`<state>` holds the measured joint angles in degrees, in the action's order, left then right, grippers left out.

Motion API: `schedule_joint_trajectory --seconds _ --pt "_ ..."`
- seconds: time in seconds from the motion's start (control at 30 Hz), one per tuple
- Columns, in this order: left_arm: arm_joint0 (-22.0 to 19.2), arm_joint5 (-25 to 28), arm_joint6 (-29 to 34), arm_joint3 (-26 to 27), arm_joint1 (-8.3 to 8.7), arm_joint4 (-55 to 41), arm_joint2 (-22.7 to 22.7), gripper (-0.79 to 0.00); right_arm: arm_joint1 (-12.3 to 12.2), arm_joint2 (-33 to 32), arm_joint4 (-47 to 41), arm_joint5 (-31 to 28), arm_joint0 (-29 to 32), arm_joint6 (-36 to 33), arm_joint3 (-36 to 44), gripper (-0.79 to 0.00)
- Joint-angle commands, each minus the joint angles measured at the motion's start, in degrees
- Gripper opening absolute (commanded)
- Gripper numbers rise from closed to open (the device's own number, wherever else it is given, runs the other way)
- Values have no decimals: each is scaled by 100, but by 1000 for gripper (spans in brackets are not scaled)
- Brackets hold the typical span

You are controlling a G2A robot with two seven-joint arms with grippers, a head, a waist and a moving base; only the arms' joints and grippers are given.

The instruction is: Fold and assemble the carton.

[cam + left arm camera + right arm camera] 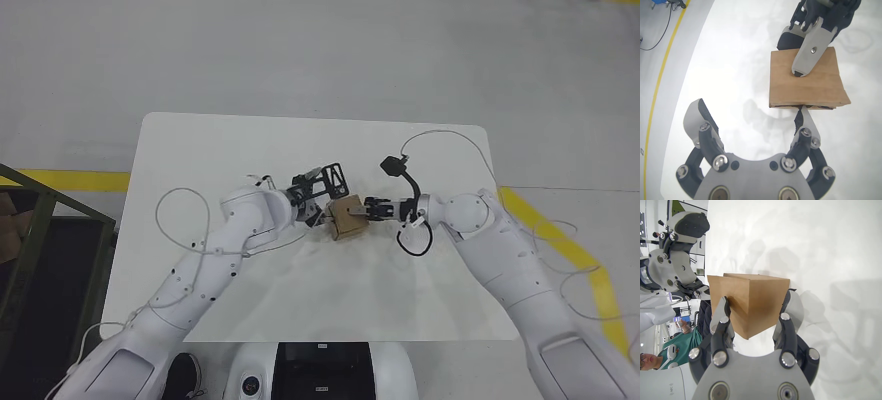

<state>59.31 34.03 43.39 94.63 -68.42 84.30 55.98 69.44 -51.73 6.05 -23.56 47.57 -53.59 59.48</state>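
1. table (300, 300): white and rectangular. both arms come in over it from the near side and meet close to its middle.
2. carton (347, 215): a single piece of plain brown cardboard near the middle of the table, directly between the two grippers.
3. carton, form: in the right wrist view it reads as a box shape, with three plain faces meeting at a corner. in the left wrist view a broad panel faces up. the edge turned toward the left arm shows stacked layers with a dark gap between them.
4. right gripper (757, 295): clamped onto the carton. one finger (806, 56) lies flat on the upper panel with its tip near the panel's middle. the other finger sits against the opposite face, on the table side.
5. left gripper (751, 105): spread wide and holding nothing. one fingertip (807, 119) touches the carton's layered edge at about mid-length. the other finger stands well apart from the carton, over bare table.
6. carton, seating: its underside is held up clear of the surface.
7. cables: a thin white cable (450, 132) arcs over the table's far right part. a short black cable (405, 175) rises beside the right wrist.
8. surroundings: a yellow floor line (70, 180) runs past the table's left side, with a dark frame (45, 205) standing over it.
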Motion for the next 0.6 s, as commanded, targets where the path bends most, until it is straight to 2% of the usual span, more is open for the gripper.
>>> schedule_joint_trajectory --seconds 0.0,0.27,0.57 --pt "-84 82 165 -6 -5 -24 -10 0 7 10 -6 -12 -15 3 -12 -243" --pt "-284 258 607 -72 -46 -143 -174 0 16 20 -9 -86 -29 20 -25 -215" --pt "-288 74 492 -60 -54 -259 -101 0 28 24 -56 -149 -37 53 -97 -203"
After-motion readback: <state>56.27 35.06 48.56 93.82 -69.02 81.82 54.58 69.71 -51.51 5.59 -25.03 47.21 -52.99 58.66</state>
